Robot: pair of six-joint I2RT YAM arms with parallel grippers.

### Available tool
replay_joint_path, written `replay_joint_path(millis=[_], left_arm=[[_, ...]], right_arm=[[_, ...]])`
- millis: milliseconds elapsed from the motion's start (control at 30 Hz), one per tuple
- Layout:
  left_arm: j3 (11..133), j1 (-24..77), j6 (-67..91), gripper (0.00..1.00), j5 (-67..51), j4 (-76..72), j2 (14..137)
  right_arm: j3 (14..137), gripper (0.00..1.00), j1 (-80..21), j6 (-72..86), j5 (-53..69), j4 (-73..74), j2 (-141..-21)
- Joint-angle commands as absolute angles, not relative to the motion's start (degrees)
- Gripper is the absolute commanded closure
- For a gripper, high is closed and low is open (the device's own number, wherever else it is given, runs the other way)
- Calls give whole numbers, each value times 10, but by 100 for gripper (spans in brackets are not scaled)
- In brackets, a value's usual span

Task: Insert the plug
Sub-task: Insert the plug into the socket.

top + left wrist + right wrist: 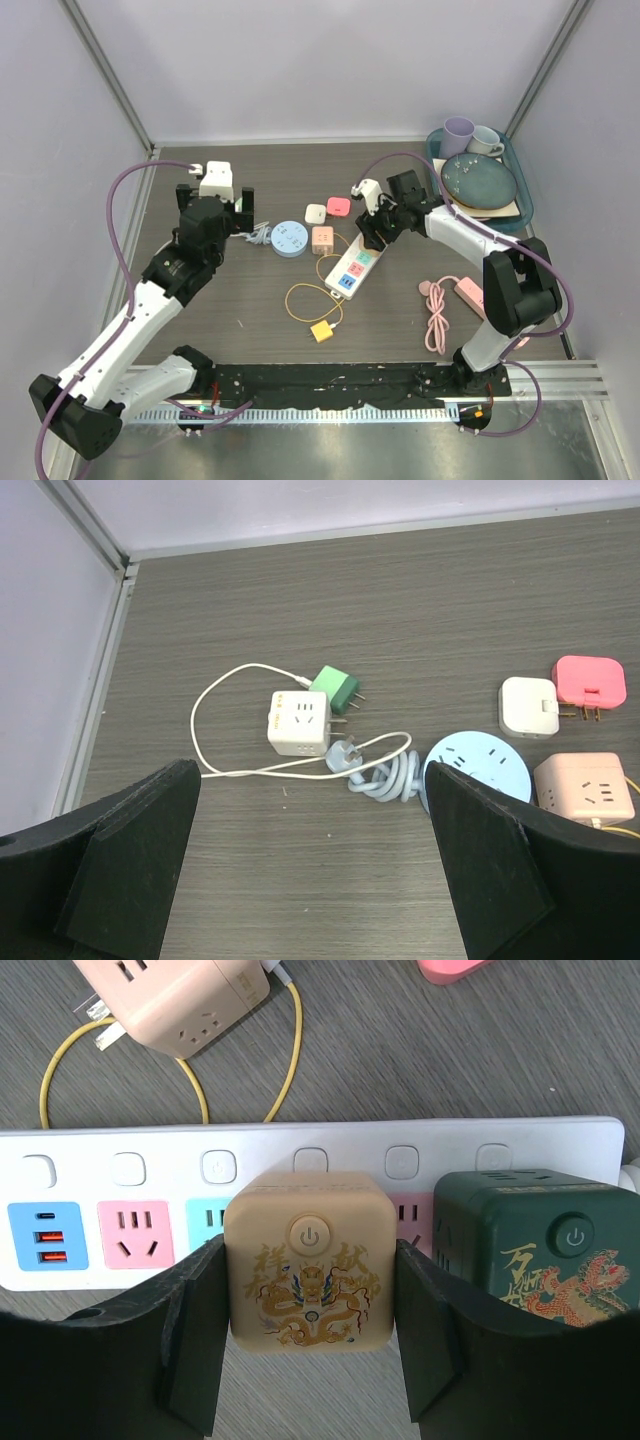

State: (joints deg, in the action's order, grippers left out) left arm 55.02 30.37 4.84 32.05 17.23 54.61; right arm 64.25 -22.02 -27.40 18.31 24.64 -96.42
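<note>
A beige cube plug point(308, 1270) with a gold dragon print and a power button sits between the fingers of my right gripper point(308, 1260), which is shut on its two sides. The cube stands against the socket row of the white power strip point(150, 1160), between a teal socket and a pink one. I cannot tell how deep it sits. A dark green dragon cube point(540, 1240) stands on the strip just right of it. In the top view my right gripper point(372, 228) is over the strip's point(352, 270) far end. My left gripper point(310, 810) hangs open over bare table.
A white cube socket point(298, 723), a green adapter point(333, 688), a round blue socket point(480, 765) and white point(530, 707) and pink adapters point(588, 683) lie ahead of the left gripper. A pink cube point(170, 1000) with yellow cable lies behind the strip. A dish tray point(528, 205) stands back right.
</note>
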Motion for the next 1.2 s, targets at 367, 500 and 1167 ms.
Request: replay_joint_path(millis=[367,500,1167], left_arm=[[551,303,39,0,333,143,555],[552,303,39,0,333,144,557],[563,303,54,0,316,159,557]], right_arm=[[721,11,-236,-207,184,399,-913],[740,5,-240,-183,203,391,-861],[680,0,-388,157,-109,147,-828]])
